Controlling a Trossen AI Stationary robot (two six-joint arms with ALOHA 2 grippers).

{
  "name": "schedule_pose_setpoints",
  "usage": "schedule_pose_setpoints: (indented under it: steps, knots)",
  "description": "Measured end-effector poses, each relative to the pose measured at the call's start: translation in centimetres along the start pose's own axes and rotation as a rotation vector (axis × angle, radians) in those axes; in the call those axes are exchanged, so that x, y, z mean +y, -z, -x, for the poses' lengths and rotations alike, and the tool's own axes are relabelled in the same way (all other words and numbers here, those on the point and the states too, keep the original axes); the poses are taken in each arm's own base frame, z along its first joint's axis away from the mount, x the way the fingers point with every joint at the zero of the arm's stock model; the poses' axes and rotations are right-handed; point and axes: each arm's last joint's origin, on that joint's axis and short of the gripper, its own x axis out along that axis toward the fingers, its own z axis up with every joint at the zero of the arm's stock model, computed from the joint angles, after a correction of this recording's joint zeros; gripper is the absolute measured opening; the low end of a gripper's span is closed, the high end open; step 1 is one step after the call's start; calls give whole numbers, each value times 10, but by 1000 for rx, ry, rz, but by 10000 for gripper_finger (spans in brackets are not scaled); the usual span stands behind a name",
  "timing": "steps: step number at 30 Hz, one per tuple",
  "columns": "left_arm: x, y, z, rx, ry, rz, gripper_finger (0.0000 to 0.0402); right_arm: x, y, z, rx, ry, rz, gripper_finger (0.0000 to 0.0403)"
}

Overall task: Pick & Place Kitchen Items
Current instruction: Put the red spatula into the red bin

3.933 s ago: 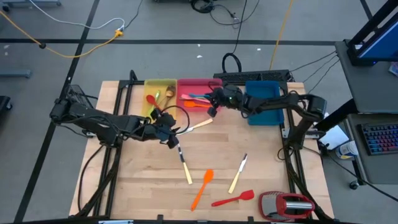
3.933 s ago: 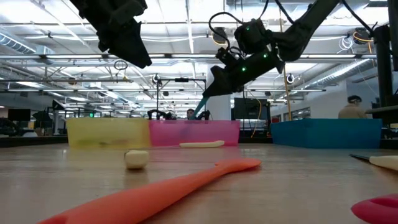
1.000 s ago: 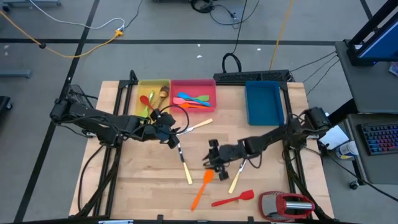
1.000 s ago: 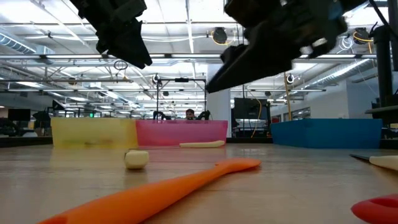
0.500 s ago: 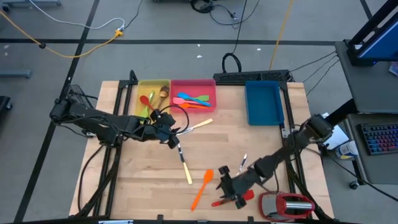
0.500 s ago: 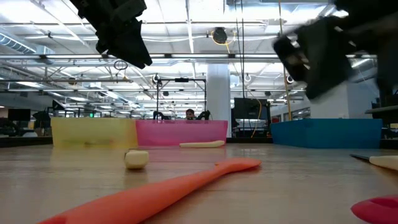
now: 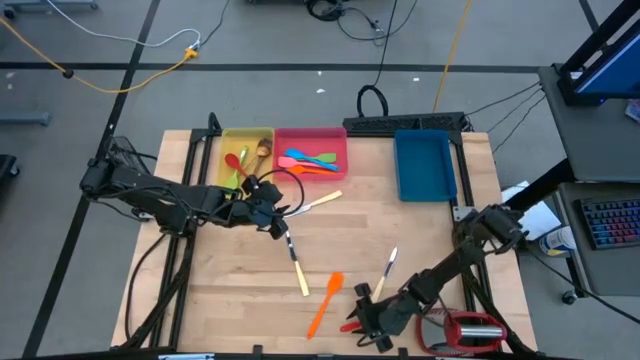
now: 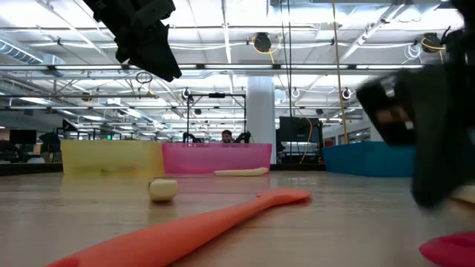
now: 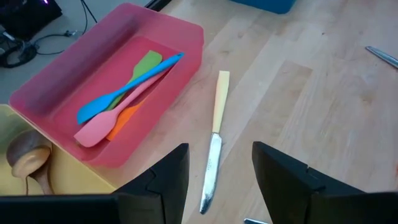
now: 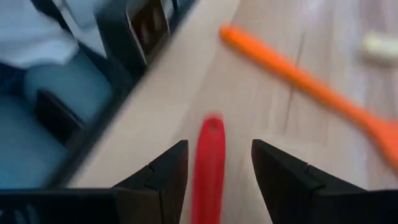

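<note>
Near front edge: right gripper (image 7: 368, 318) over red spatula (image 10: 209, 163), fingers apart, nothing gripped
Left gripper (image 7: 272, 212): mid-table, fingers apart, empty
Beside: orange spatula (image 7: 326, 301)

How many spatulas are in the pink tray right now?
4 in the pink tray: blue spatula, green spatula, pink spatula, orange spatula, all overlapping. Another may be hidden underneath.

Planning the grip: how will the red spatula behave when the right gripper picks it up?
The red spatula lies flat, so it probably won't roll. Its slim handle, between the open right gripper's fingers, looks light. The wider head may droop if gripped far off.
</note>
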Motion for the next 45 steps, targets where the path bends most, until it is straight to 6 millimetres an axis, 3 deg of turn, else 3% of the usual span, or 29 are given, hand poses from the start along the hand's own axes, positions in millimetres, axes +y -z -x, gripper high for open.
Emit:
schedule_pose_setpoints:
  steps: [12,18,21,33,45]
  knots:
    - [0,0,0,0,0,-26,182,0,25,-18,48,41,31,160]
    - [0,0,0,0,0,-26,182,-3,50,-35,101,43,95,79]
    - [0,0,0,0,0,-26,182,-4,54,-41,69,25,128,41]
    - [0,0,0,0,0,-24,182,-11,30,-35,-36,44,195,48]
    - [0,0,0,-1,1,-29,182,-30,-15,8,25,164,327,45]
